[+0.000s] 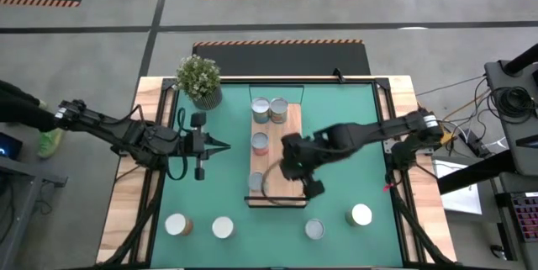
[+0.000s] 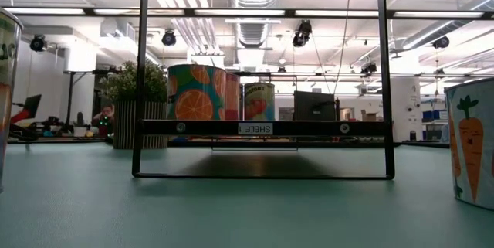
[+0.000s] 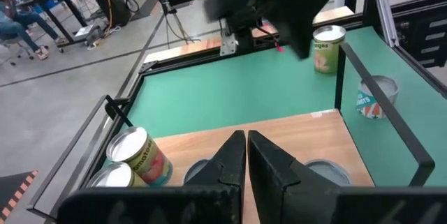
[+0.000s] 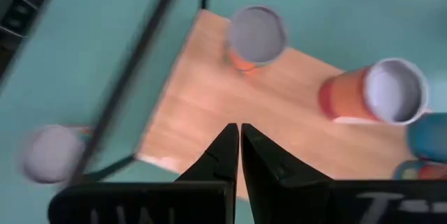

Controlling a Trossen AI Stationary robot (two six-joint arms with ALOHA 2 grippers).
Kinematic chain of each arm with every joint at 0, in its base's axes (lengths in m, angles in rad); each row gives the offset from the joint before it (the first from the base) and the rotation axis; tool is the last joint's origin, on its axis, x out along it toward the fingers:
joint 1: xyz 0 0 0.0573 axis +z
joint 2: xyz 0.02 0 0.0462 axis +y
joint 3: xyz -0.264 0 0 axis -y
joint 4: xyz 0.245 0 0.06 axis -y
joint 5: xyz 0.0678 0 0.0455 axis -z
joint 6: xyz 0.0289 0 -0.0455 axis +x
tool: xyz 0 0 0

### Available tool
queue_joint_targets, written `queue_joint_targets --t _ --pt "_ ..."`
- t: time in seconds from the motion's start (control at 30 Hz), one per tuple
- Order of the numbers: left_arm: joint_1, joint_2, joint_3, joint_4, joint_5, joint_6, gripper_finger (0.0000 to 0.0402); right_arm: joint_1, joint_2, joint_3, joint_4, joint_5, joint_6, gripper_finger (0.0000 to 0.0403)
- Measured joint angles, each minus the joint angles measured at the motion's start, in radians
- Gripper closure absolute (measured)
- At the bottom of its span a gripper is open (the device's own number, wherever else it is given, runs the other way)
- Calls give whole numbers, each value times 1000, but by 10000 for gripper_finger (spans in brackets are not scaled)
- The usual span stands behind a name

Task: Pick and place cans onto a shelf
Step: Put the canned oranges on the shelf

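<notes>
Your right gripper (image 1: pixel 313 187), fingers together and empty, hangs over the shelf (image 1: pixel 290 148), leaving all four of its cans in view. Your left gripper (image 1: pixel 225 145), also pinched together, waits beside it.

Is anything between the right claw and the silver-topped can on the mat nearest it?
Yes, the shelf's black end rail. From above, the shut right claw hangs by the light-wood plank shelf's near corner; that rail and bare green mat lie between it and the silver-topped cylindrical can. The left claw waits on the shelf's other side.
</notes>
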Motion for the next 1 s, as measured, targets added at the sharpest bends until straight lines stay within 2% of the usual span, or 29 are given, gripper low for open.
queue_joint_targets --t 0.2,0.5,0.7,0.87,1.0 --pt "0 0 0 1 0 -18 402 132 -71 -95 6 98 166 394" --pt "0 12 0 4 -1 -79 402 330 -208 -363 82 159 462 394" --pt "0 32 0 5 -1 -173 402 550 -329 -511 89 229 815 394" --pt "0 56 0 61 -4 -192 402 766 -405 -610 88 329 1131 394" --pt "0 71 0 110 -4 -193 402 909 -420 -675 93 439 1275 394"
